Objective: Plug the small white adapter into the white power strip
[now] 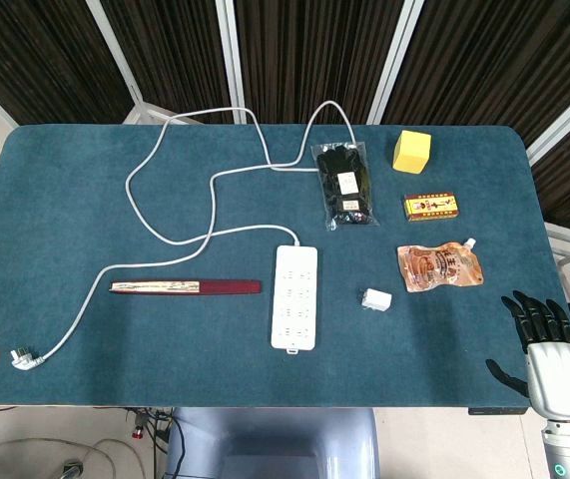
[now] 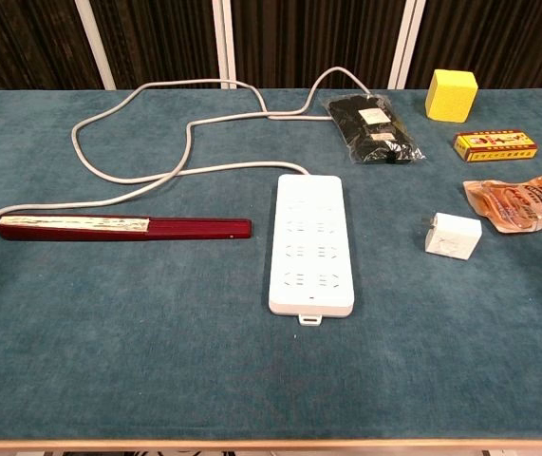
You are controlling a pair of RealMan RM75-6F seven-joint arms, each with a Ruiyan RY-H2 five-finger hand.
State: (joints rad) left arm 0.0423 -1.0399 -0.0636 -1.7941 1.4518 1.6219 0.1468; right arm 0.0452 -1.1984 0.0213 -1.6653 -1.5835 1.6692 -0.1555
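The small white adapter (image 1: 375, 298) (image 2: 452, 236) lies on the blue table, a short way right of the white power strip (image 1: 295, 296) (image 2: 311, 243). The strip lies flat with its sockets up and its white cable (image 1: 180, 180) looping toward the back and left. My right hand (image 1: 544, 344) hovers at the table's front right corner, fingers spread and holding nothing, well right of the adapter. It shows only in the head view. My left hand is partly visible at the left edge of the head view.
A folded red fan (image 1: 186, 287) (image 2: 123, 228) lies left of the strip. A black packet (image 1: 344, 185), a yellow cube (image 1: 412, 152), a small printed box (image 1: 433, 207) and an orange pouch (image 1: 439, 266) sit at the right rear. The cable's plug (image 1: 25, 359) rests front left.
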